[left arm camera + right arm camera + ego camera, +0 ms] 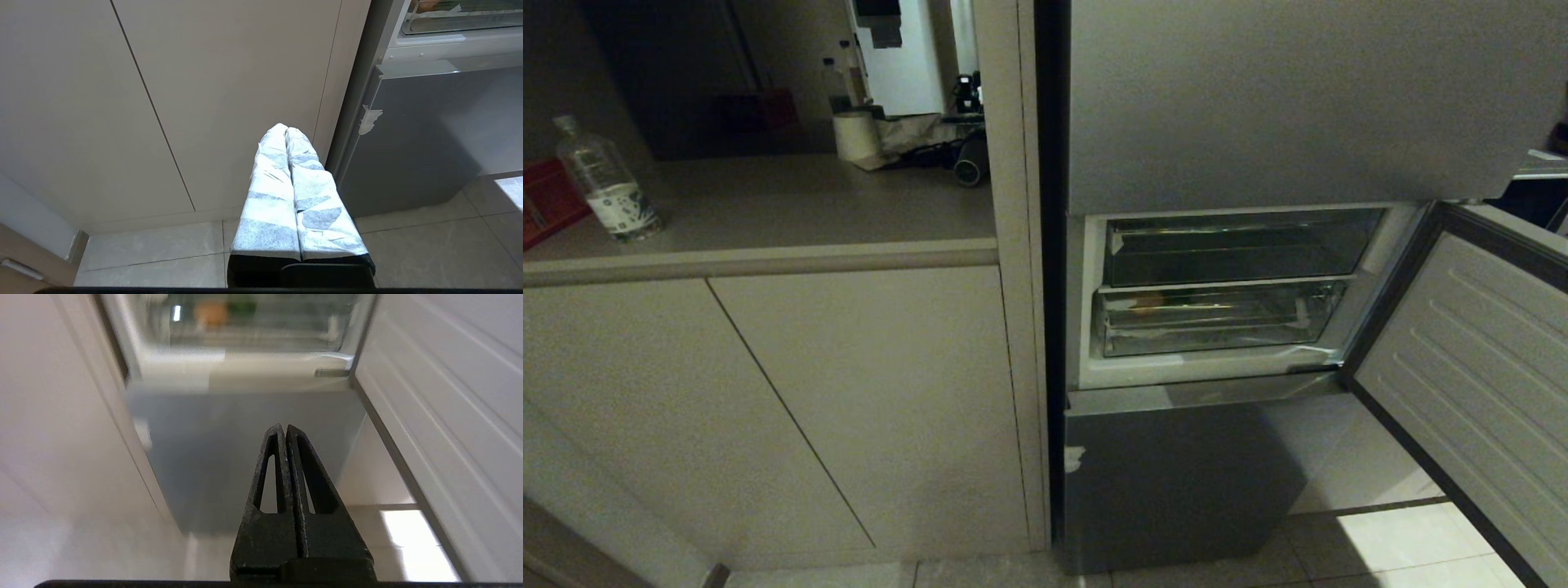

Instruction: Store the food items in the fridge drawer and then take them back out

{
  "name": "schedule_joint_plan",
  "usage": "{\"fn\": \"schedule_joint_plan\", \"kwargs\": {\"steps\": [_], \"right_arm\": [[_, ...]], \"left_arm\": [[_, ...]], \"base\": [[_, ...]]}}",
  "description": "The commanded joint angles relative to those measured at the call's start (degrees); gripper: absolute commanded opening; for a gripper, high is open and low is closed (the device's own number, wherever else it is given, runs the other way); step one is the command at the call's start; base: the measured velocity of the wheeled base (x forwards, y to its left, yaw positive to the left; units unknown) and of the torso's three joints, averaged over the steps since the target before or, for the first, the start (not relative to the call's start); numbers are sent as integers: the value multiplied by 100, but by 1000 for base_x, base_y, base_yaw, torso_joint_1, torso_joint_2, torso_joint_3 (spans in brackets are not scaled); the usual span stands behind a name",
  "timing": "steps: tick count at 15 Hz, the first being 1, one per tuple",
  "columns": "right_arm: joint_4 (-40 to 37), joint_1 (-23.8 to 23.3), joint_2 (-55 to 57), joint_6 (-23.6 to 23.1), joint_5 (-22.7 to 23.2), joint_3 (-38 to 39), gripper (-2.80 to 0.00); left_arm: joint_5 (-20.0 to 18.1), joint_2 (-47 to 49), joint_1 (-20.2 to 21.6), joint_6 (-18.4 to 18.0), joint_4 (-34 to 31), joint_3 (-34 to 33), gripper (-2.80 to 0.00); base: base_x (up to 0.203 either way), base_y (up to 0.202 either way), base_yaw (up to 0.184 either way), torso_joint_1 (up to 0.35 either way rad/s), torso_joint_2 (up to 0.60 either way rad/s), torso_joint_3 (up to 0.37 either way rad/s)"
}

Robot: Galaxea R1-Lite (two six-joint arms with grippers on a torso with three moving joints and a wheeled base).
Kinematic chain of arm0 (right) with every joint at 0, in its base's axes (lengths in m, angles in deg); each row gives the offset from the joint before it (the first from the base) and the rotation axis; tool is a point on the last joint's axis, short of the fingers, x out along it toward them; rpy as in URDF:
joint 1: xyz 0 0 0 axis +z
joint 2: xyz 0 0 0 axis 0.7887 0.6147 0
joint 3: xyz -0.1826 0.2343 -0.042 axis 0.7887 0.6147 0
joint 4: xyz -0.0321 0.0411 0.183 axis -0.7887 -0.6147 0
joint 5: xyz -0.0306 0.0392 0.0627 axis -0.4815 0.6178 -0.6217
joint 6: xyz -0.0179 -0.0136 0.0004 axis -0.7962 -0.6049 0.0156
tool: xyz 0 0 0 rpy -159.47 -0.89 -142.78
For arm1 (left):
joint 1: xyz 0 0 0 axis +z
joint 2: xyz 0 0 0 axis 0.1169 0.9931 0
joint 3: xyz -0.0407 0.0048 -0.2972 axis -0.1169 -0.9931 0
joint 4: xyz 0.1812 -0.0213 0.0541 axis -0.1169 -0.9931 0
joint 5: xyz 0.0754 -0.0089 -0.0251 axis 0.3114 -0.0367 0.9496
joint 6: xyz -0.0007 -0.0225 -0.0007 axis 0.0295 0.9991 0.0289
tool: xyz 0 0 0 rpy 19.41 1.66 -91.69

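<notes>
The fridge drawer [1258, 322] is the lower clear bin in the open fridge, and it sits pushed in. In the right wrist view a tan potato [210, 312] and a dark green pepper [242, 304] show blurred behind its clear front [261, 339]. A tan spot at the drawer's left is the potato [1147, 303] in the head view. My right gripper [282, 428] is shut and empty, low before the grey lower panel. My left gripper [286, 130], wrapped in white-grey covering, is shut and empty, low by the cabinet. Neither arm shows in the head view.
The fridge door [1478, 384] stands open at the right. A clear compartment [1233, 245] sits above the drawer and a grey steel panel [1176, 474] below it. Beige cabinets [849, 392] stand at the left, with a water bottle [605, 184] and a paper roll [858, 135] on the counter.
</notes>
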Motion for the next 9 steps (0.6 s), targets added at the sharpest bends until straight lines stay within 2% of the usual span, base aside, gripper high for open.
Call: {"fn": "schedule_joint_plan", "kwargs": {"steps": [1, 9], "right_arm": [[19, -40, -253, 46, -39, 176, -280], [19, -40, -253, 46, -39, 176, -280]], "left_arm": [[2, 9, -2, 1, -4, 1, -280], [2, 9, -2, 1, -4, 1, -280]], "base": [[0, 0, 0, 0, 0, 0], [0, 0, 0, 0, 0, 0]]}}
